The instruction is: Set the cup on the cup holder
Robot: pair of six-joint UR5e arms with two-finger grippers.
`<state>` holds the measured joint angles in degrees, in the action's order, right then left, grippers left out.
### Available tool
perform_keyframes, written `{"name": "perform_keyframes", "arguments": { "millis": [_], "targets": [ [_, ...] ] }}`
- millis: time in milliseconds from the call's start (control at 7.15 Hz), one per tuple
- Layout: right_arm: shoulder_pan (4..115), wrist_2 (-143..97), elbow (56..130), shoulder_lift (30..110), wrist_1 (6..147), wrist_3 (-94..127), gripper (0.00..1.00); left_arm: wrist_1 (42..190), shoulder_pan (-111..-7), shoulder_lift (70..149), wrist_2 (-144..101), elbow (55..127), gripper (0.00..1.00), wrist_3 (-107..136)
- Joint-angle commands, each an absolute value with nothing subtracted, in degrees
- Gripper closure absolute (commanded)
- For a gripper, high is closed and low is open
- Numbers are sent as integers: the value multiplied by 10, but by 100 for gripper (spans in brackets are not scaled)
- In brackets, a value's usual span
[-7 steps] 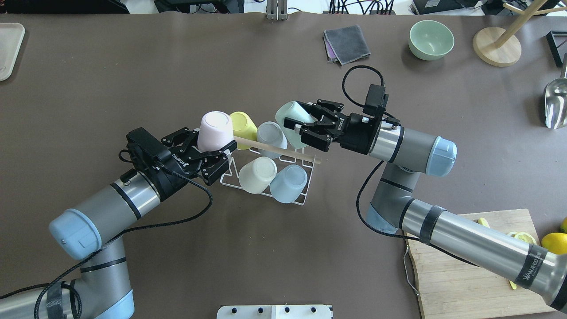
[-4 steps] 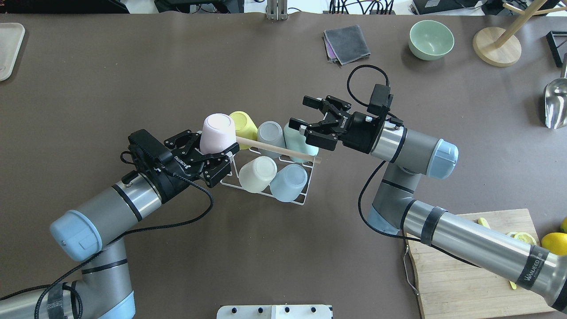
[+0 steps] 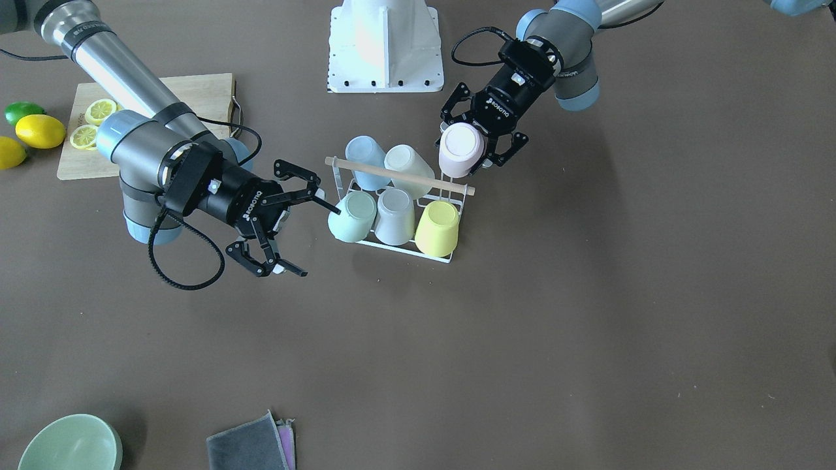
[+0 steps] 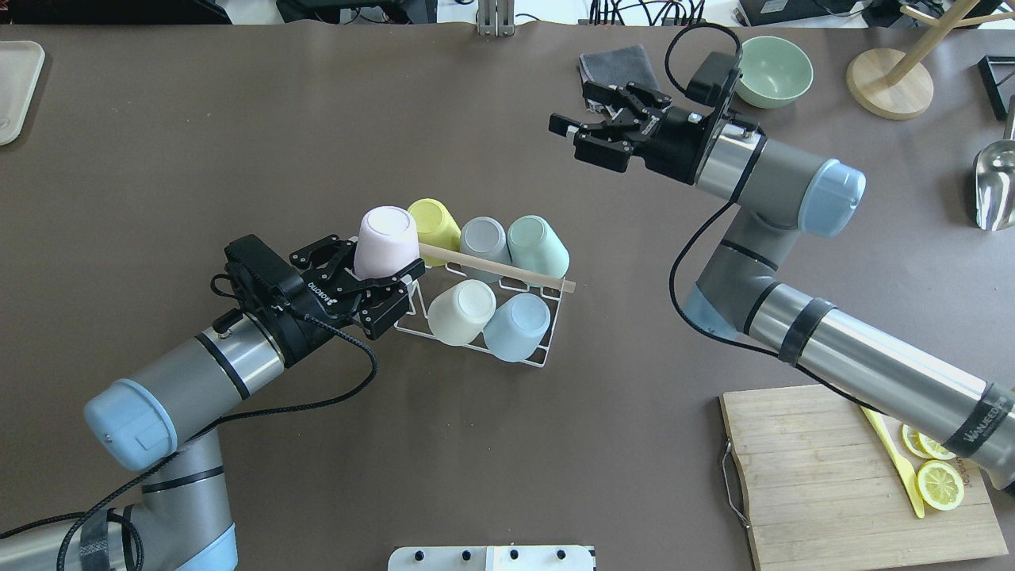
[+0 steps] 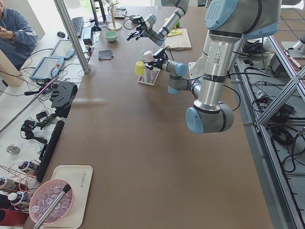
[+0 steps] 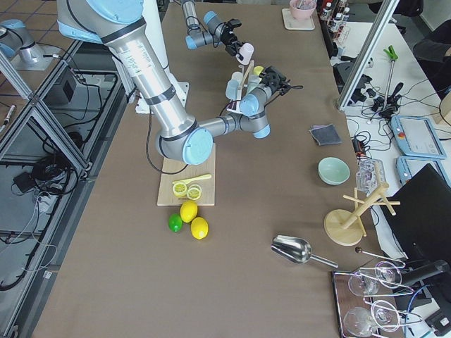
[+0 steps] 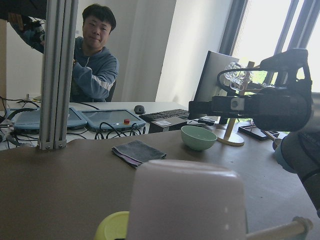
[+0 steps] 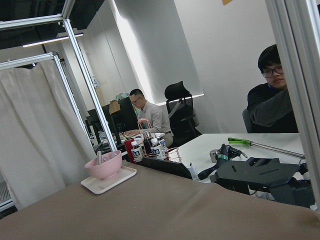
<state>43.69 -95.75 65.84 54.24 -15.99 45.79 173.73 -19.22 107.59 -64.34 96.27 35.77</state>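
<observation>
Left tool point(image 4: 384, 260) is clamped on the pink cup point(image 4: 386, 236), held mouth down between its fingers. Step: seating the last cup, which looks not yet fully down. Cup holder point(image 4: 519, 361) sits just under the tool, its near corner apparently free and five cups beside it. Next: lower straight, then let go. Left arm is low, wrist about level. Right tool point(image 4: 575, 109) is well apart, wide open and empty.

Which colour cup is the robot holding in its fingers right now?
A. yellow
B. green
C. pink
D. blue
C: the left gripper has its fingers closed on the pink cup at the end of the cup holder, while the right gripper is open and holds nothing.
</observation>
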Motion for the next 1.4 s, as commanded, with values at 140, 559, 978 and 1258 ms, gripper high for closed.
{"name": "perform_keyframes", "arguments": {
  "millis": [140,559,978,1258],
  "targets": [
    [546,-1034,726,549,123,456,0,1729,-189,1083,-642,947,100,359],
    [577,-1071,895,612,511,396,0,1729,-177,1086,-642,941,100,362],
    [557,-1067,1031,684,760,393,0,1730,-175,1085,-643,938,83,363],
    [566,-1067,1062,710,897,256,0,1729,-175,1084,-644,936,1,360]
  ]
}}
